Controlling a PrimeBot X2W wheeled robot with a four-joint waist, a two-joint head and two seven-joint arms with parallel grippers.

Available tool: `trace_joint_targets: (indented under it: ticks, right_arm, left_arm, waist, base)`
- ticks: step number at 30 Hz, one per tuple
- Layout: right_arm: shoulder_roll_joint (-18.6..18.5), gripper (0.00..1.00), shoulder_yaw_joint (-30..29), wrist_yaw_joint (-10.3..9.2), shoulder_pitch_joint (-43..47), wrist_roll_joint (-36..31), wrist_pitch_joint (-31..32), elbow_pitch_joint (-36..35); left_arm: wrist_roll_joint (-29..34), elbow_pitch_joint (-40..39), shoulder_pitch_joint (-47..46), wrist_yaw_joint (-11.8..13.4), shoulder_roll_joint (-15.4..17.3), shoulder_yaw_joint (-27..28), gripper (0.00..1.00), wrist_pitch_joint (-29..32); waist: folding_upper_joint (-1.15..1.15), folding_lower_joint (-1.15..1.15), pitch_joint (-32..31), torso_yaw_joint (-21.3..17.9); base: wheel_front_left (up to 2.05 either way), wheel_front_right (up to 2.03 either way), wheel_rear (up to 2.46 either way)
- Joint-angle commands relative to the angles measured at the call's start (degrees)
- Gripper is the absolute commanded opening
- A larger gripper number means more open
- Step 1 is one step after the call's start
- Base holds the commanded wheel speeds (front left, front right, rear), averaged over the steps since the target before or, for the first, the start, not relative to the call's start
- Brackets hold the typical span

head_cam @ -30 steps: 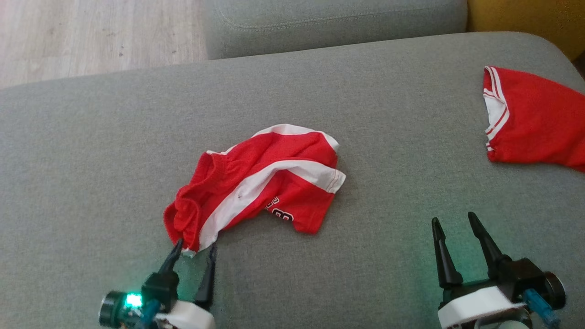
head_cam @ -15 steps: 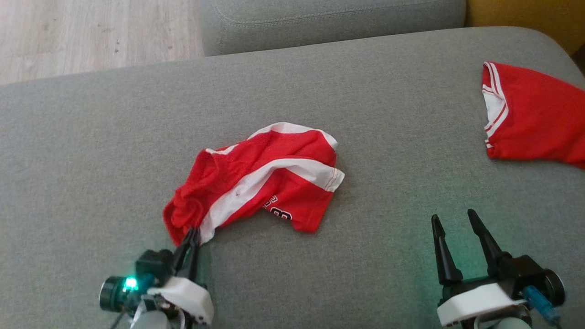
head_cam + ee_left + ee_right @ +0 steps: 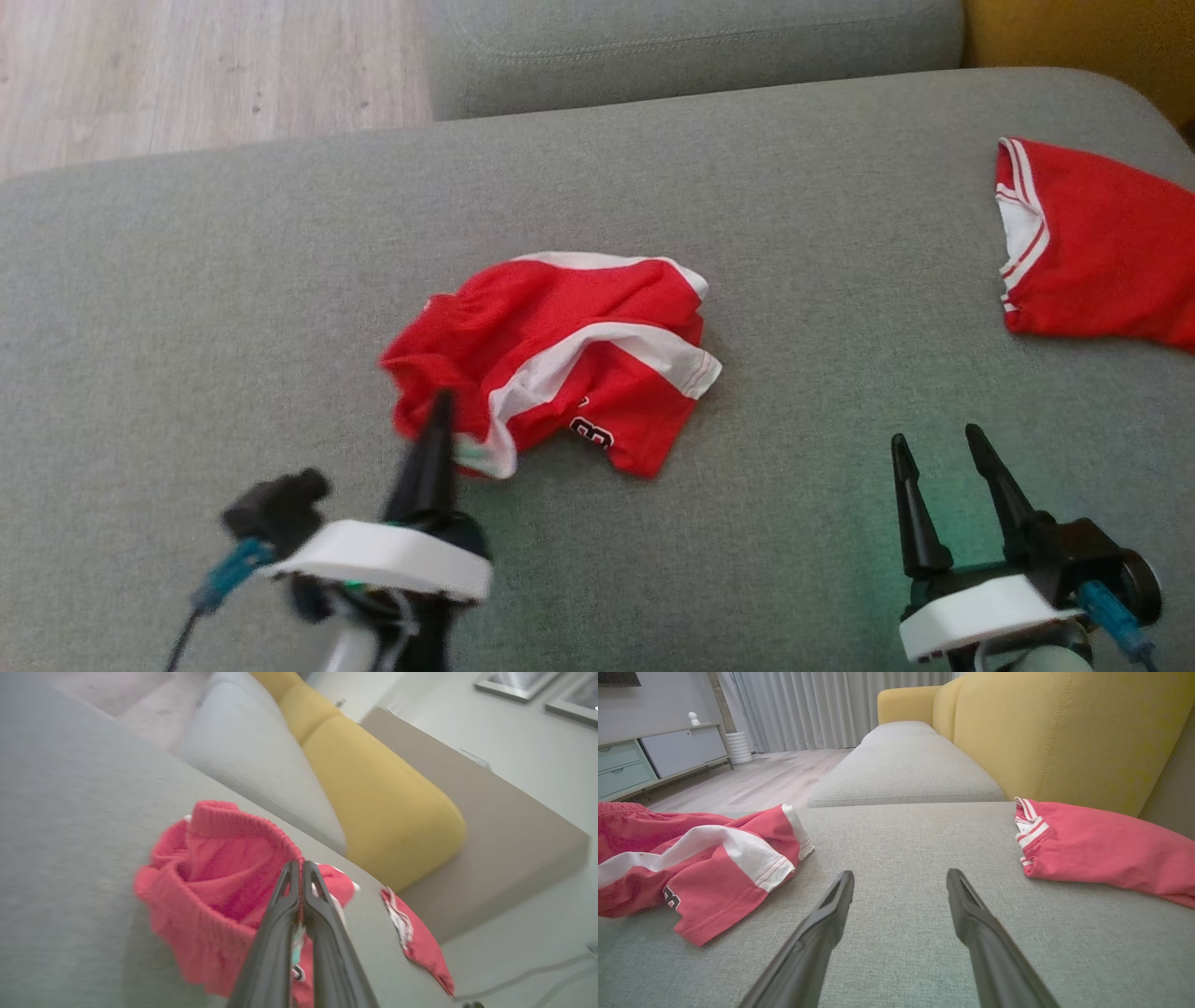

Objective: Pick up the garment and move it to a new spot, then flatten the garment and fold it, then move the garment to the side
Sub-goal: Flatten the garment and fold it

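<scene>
At 7 o'clock in the head view, the left gripper [image 3: 439, 403] is pinched closed on the waistband end of the garment [image 3: 569, 345]. At 5 o'clock the right gripper [image 3: 936, 437] is spread wide, holding nothing. The garment lies bunched mid-cushion, waistband toward 8 o'clock and leg hems toward 2 o'clock. Bare sofa cushion [image 3: 187, 280] surrounds it, and another red cloth [image 3: 1092, 252] lies well apart at 2 o'clock.

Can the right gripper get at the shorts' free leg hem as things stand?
Probably yes. The right gripper is open, bare sofa cushion lies between it and the shorts, and the left gripper pinches the opposite waistband end.
</scene>
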Motion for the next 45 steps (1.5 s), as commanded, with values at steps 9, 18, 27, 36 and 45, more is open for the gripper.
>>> trace_joint_targets:
  ticks: [9,18,27,36,45]
  right_arm:
    - [-0.3,1.0,1.5,0.42,-2.3,-0.5,-0.7,-1.5]
    - [-0.3,1.0,1.5,0.42,-2.8,-1.2,-0.7,-1.0]
    - [-0.3,1.0,0.6,0.42,-1.5,-1.1,-0.7,-1.5]
    - [-0.3,1.0,-2.1,0.42,0.6,-0.5,-0.7,-2.5]
    - [-0.3,1.0,-3.0,0.42,0.5,-0.7,-0.7,-1.3]
  left_arm:
    - [4.5,9.5,-4.2,9.3,6.1,10.1,0.0,-2.9]
    - [7.7,26.3,-7.9,6.0,6.7,8.1,0.14,-9.3]
    - [9.7,22.4,-4.2,6.6,6.9,9.9,1.0,-13.9]
    - [20.9,0.9,9.9,8.1,5.4,15.0,1.0,-14.4]
    - [35.4,-2.6,17.3,1.3,3.2,17.3,1.0,-14.4]
  waist:
    - [0.0,0.0,2.1,0.7]
    - [0.0,0.0,2.4,-0.2]
    - [0.0,0.0,-0.3,0.6]
    - [0.0,0.0,-4.5,3.0]
    - [0.0,0.0,-6.6,5.4]
  base:
    - [0.0,0.0,0.0]
    - [0.0,0.0,0.0]
    - [0.0,0.0,0.0]
    - [0.0,0.0,0.0]
    - [0.0,0.0,0.0]
